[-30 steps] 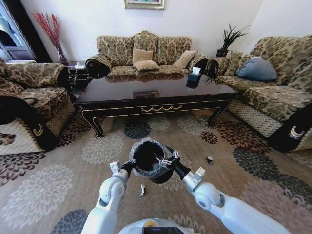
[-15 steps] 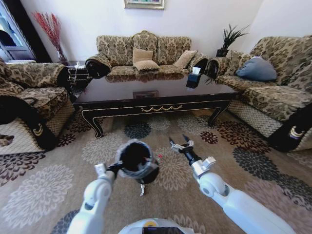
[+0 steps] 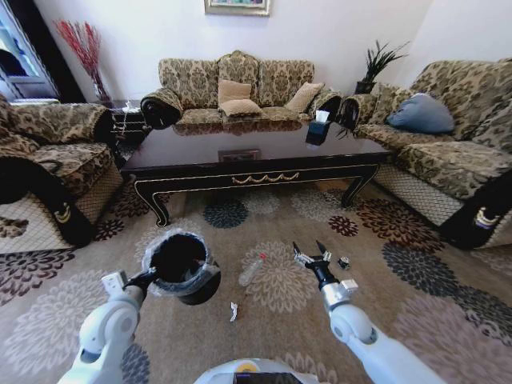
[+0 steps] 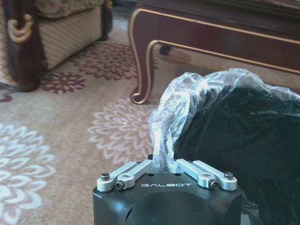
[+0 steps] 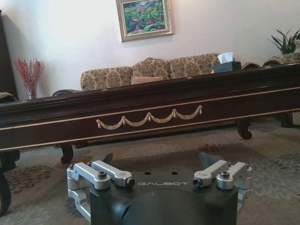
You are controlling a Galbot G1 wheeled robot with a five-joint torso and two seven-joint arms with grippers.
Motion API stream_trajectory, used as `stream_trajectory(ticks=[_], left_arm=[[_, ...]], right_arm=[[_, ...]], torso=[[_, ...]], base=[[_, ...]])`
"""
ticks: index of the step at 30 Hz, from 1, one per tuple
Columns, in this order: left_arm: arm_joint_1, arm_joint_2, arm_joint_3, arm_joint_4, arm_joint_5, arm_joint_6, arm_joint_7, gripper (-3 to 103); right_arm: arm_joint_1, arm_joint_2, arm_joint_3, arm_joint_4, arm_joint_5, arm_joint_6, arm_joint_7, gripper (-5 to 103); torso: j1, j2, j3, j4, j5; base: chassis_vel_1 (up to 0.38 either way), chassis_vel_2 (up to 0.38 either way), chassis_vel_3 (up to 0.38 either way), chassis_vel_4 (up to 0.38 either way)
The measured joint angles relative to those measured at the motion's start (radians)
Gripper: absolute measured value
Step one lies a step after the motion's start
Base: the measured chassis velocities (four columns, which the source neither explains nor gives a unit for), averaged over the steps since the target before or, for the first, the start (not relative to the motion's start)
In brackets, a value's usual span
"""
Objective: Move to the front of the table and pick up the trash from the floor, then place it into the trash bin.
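Lettering reading "GALBOT" shows in white on the black housing of both wrists, in the left and the right wrist views. The left claw (image 4: pixel 165 165) is pinched narrow on the rim of the trash bin (image 3: pixel 182 264), gripping the crinkled translucent liner folded over it; the bin hangs tilted above the carpet (image 3: pixel 72 312), its dark mouth turned up and its far side cut off in the left wrist view. The right claw (image 3: pixel 313 255) stands wide apart and holds nothing, hovering low over the carpet. Between the two claws lies a clear plastic bottle (image 3: pixel 251 270) with a red cap, and nearer the robot a tiny white scrap (image 3: pixel 233 311). Just beside the right claw, on its outer side, sits a tiny dark piece (image 3: pixel 343 262), too small to make out. Beyond them stands the long dark coffee table (image 3: pixel 256 164) with gold scroll trim on its near apron. Near its far right corner sits a black tissue box (image 3: pixel 318 130). Patterned sofas (image 3: pixel 236 92) ring the coffee table; a framed picture (image 5: pixel 144 18) hangs on the wall behind.
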Motion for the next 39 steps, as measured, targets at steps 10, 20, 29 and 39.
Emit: stream_trajectory(ticks=[10, 20, 29, 39], left_arm=[[0.031, 0.034, -0.142, 0.010, -0.052, -0.013, 0.019, 3], [0.028, 0.056, -0.211, 0.077, -0.052, -0.035, 0.032, 3], [0.040, 0.045, -0.219, 0.083, -0.050, -0.044, 0.046, 3], [0.032, 0.054, -0.229, 0.084, -0.053, -0.045, 0.050, 3]], right_arm=[[-0.061, 0.060, 0.017, -0.045, -0.065, 0.036, -0.018, 100], [-0.027, 0.084, -0.066, -0.100, -0.121, 0.038, -0.058, 100], [0.069, 0.070, -0.103, -0.202, -0.109, 0.017, -0.018, 100], [0.131, 0.027, -0.038, -0.291, -0.030, -0.036, 0.031, 100]], torso=[[0.000, 0.000, 0.000, 0.0000, 0.0001], [0.000, 0.000, 0.000, 0.0000, 0.0001], [0.000, 0.000, 0.000, 0.0000, 0.0003], [0.000, 0.000, 0.000, -0.0003, 0.0003]], base=[[0.000, 0.000, 0.000, 0.000], [0.000, 0.000, 0.000, 0.000], [0.000, 0.000, 0.000, 0.000], [0.000, 0.000, 0.000, 0.000]])
